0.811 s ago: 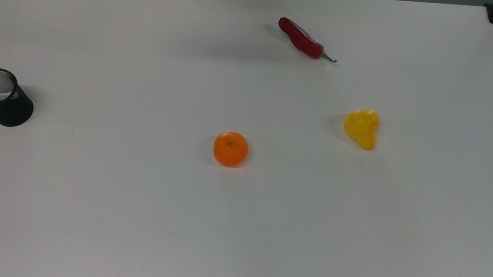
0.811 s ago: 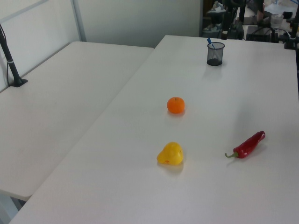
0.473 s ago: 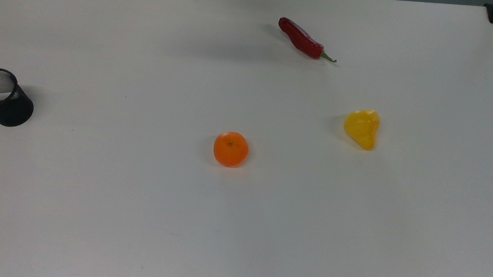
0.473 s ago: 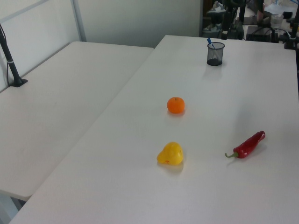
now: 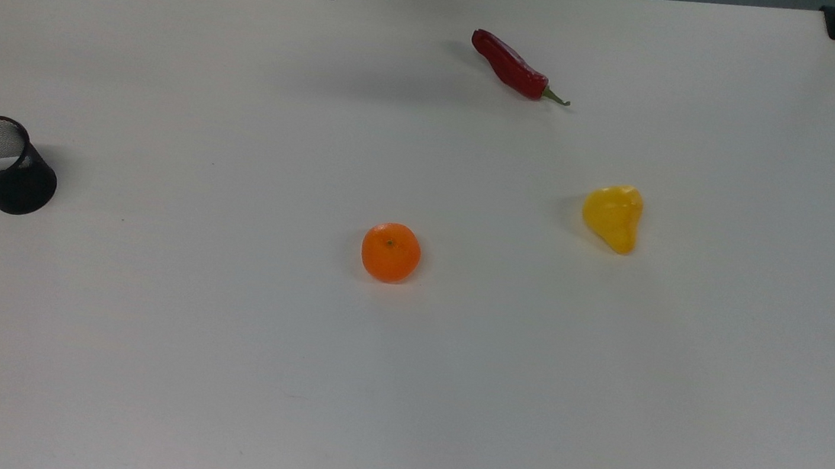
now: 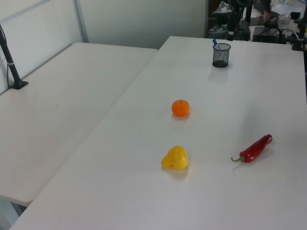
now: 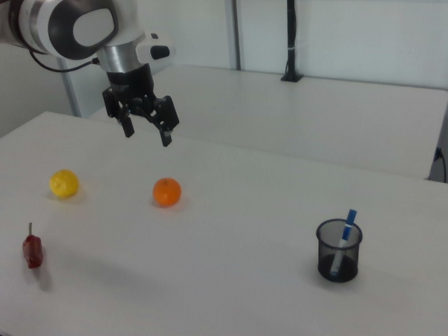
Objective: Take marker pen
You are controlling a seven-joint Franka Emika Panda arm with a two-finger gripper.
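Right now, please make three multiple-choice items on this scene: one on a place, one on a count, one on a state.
1. Where is the marker pen?
A. in the black mesh cup
B. flat on the table
C. beside the orange

2. How many food items lie on the table?
A. one
B. two
C. three

3. How is the gripper?
A. shut on the pen
B. open, holding nothing
C. resting on the table

Key: 1 A, it stands inside the cup. 2 C, orange, yellow fruit, red chilli. 3 B, the fingers are apart in the air.
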